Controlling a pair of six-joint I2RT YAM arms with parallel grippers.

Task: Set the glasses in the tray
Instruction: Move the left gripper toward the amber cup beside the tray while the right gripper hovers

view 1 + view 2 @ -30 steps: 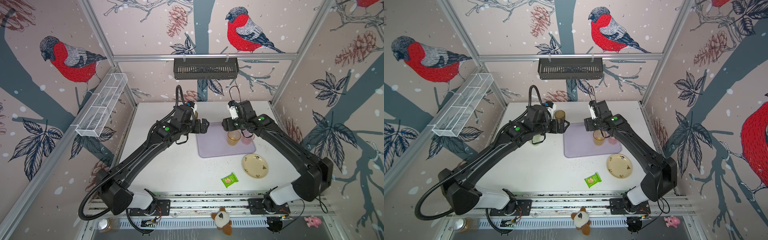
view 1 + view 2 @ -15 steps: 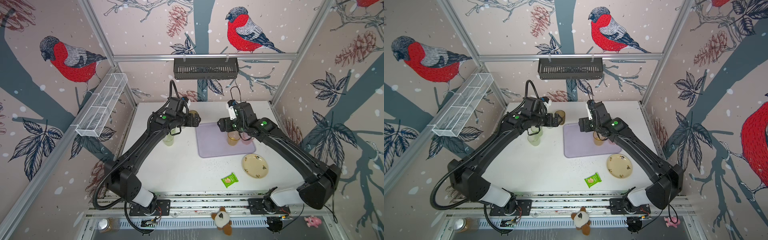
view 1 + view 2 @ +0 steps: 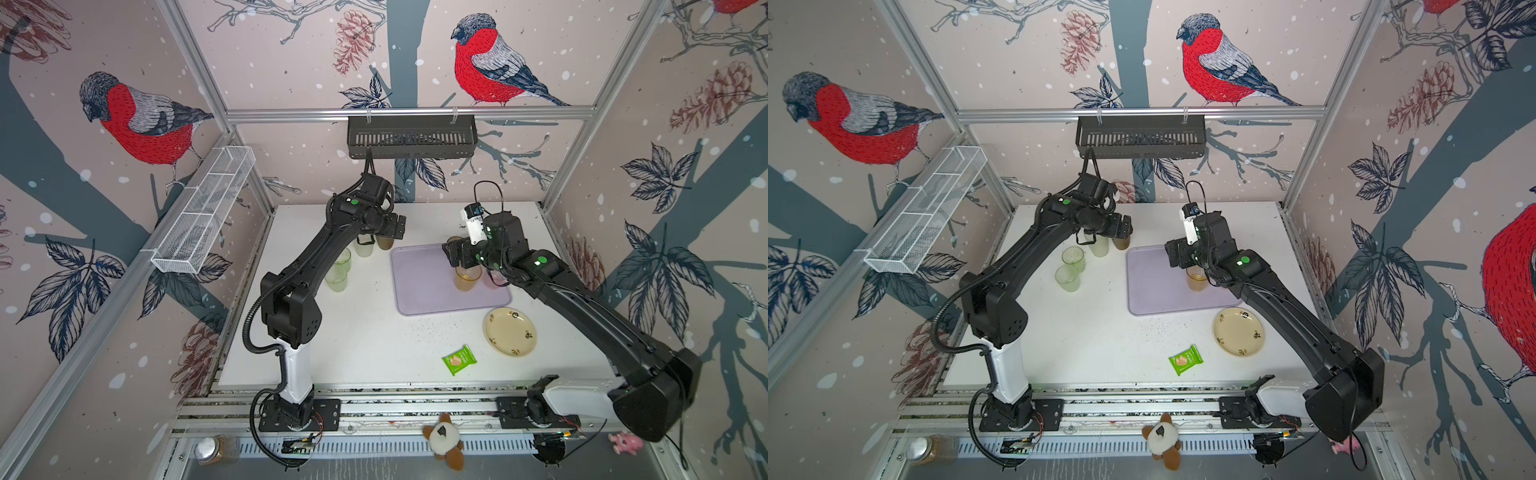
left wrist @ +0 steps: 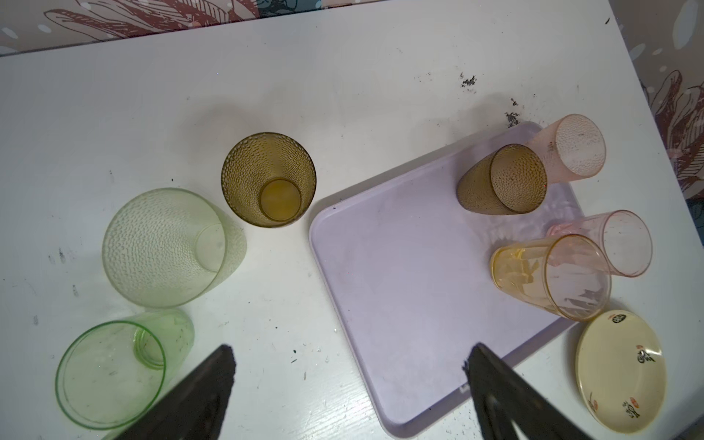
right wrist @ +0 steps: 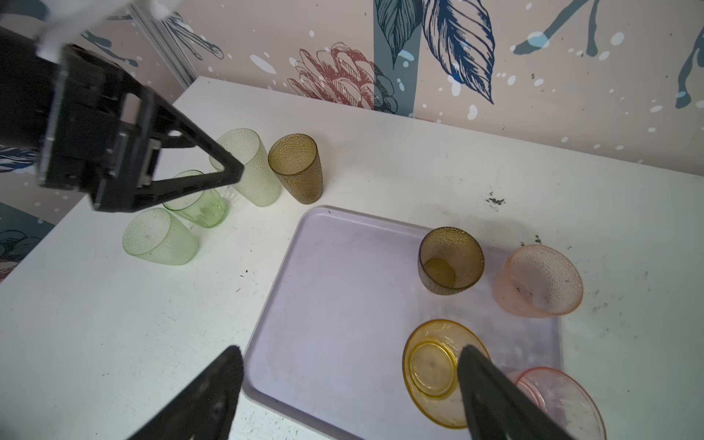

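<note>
While both grippers hang spread wide and empty, four glasses stand off the tray (image 3: pixel 424 291).

The closest of them to the tray is a brown glass (image 4: pixel 268 179). It stands upright on the table just beside the tray's far corner on the left arm's side, with a frosted glass (image 5: pixel 255 171) next to it and two green glasses (image 5: pixel 160 236) further out. The left gripper (image 4: pixel 348 352) hovers above this group, so I think this arm is the nearer one and should come down along the glass's vertical axis. The right gripper (image 5: pixel 350 352) is over the amber glass (image 5: pixel 430 365) inside the tray, well apart.
</note>
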